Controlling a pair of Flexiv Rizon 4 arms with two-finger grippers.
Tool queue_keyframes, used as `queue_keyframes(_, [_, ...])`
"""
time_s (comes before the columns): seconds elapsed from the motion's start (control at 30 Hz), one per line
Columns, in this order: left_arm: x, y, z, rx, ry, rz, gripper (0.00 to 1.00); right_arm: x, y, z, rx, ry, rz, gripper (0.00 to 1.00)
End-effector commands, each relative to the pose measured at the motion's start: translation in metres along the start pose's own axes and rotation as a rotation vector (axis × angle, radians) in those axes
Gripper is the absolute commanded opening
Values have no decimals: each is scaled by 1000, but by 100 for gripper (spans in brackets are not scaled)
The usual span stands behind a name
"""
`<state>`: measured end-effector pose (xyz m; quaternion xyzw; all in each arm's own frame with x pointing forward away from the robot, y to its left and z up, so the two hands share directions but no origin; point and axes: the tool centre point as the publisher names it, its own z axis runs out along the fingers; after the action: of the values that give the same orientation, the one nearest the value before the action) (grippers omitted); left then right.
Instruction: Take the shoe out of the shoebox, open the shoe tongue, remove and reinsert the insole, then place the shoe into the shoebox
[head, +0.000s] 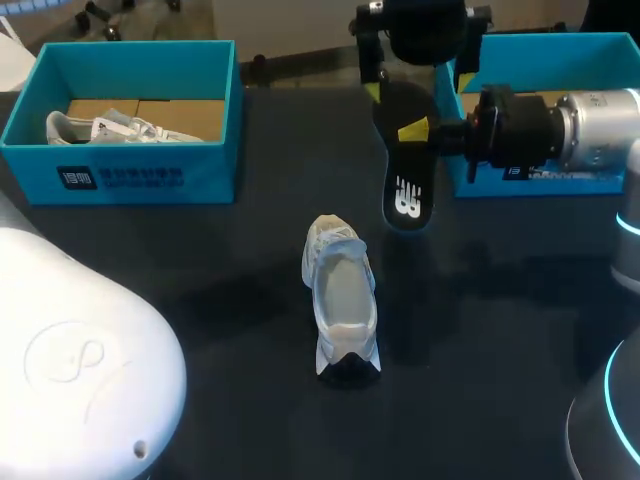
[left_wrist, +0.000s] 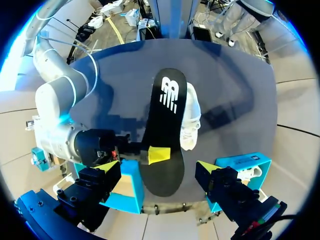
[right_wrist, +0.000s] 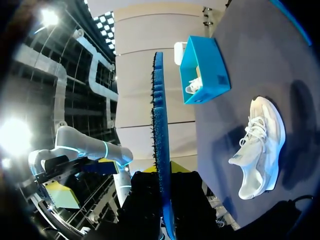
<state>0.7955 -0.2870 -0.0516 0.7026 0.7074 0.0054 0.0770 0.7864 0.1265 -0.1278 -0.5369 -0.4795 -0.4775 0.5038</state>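
Fingers on the right gripper (head: 413, 130) pinch the insole (head: 408, 190) aloft, the left gripper (left_wrist: 156, 170) spread wide near it — shoe (head: 340, 295) sits on the table (head: 200, 300) below; feed the toe end in first, low and slow

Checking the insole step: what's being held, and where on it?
The right gripper pinches the insole past its middle, away from the logo end; the left gripper holds nothing.

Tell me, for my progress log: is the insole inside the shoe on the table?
No: the insole is clamped in the right gripper, apart from the shoe.
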Motion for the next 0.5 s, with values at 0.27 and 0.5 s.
queue_keyframes(0.27, [0, -3, -3, 7, -25, 17, 100, 0, 0, -1, 1, -4, 1, 0])
queue_keyframes(0.5, [16, -1, -12, 16, -243, -2, 100, 4, -4, -8, -16, -13, 2, 0])
